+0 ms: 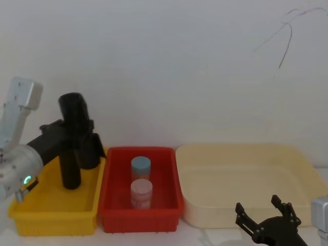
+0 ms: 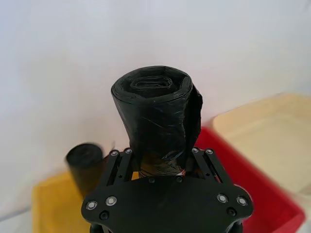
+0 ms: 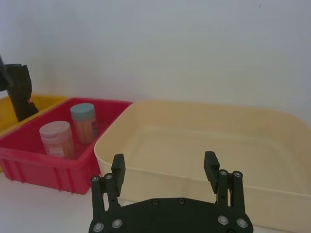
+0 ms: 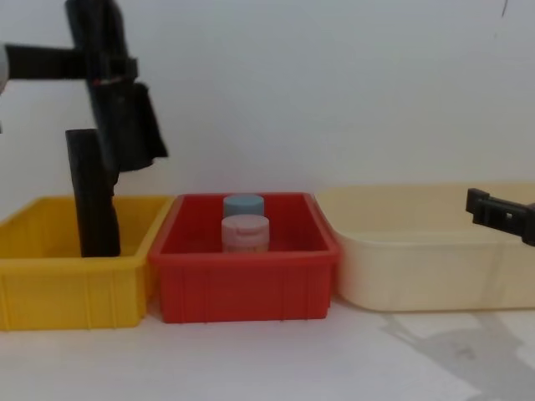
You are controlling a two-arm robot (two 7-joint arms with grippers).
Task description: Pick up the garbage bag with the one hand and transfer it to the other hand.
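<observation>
Garbage bag (image 2: 155,111) clamped roughly upright between the jaws of the left gripper (image 2: 161,162), held clear above the yellow bin (image 1: 51,205) at 8 o'clock of the head view, loose flap hanging at its side; second black roll (image 4: 92,200) standing in that bin just below. Low at 5 o'clock, right gripper (image 3: 164,162) with jaws apart, on the near side of the beige tub (image 3: 194,141); red bin (image 1: 141,218) at 6 o'clock between yellow bin and tub, blue-lidded jar (image 1: 141,166) and pink-lidded jar (image 1: 141,190) inside.
</observation>
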